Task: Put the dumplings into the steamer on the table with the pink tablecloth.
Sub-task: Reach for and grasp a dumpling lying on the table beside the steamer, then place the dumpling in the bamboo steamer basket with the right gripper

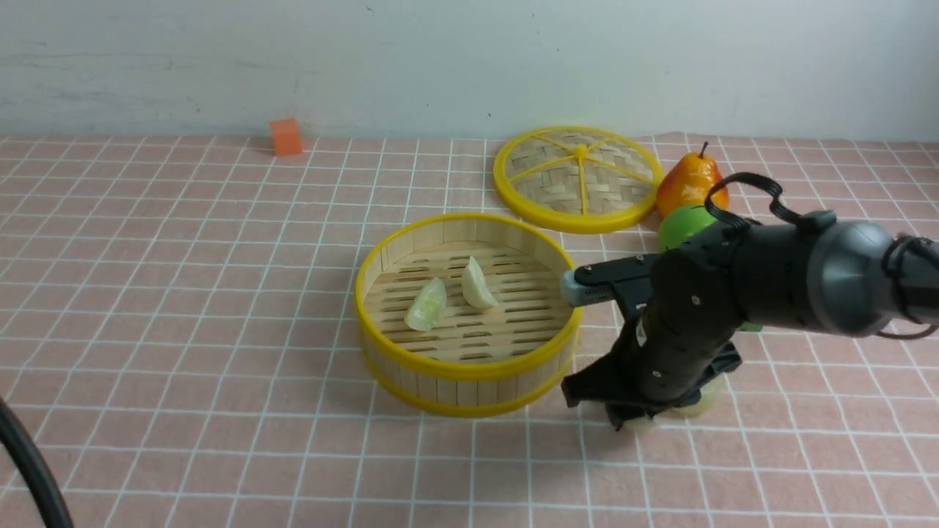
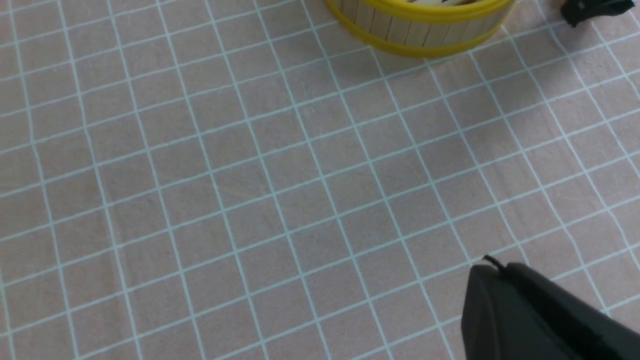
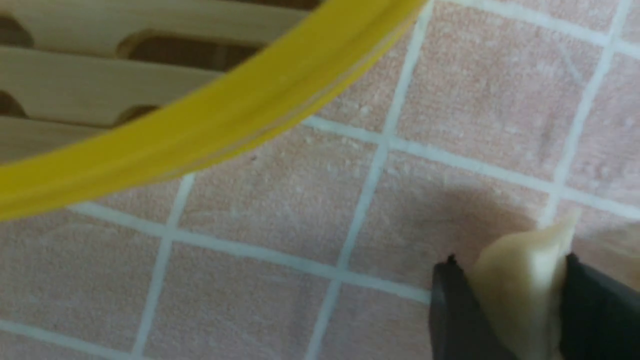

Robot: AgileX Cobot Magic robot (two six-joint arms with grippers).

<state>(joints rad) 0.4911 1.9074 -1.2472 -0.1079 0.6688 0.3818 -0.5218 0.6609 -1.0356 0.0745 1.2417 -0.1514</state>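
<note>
The steamer (image 1: pixel 381 275) stands mid-table on the pink tablecloth (image 1: pixel 183 293). Two dumplings (image 1: pixel 427 306) (image 1: pixel 477 284) lie on its slats. My right gripper (image 1: pixel 640 412) is low over the cloth just right of the steamer. In the right wrist view it (image 3: pixel 511 264) is shut on a pale dumpling (image 3: pixel 520 300), with the steamer's yellow rim (image 3: pixel 225 125) close by. Another pale dumpling piece (image 1: pixel 700 402) shows under the right wrist, mostly hidden. My left gripper (image 2: pixel 492 272) is shut and empty over bare cloth, apart from the steamer (image 2: pixel 420 35).
The flat woven lid (image 1: pixel 576 176) lies behind the steamer. A pear (image 1: pixel 688 183) and a green apple (image 1: pixel 681 224) sit to the lid's right, behind my right arm. An orange cube (image 1: pixel 285 137) is at the far edge by the wall.
</note>
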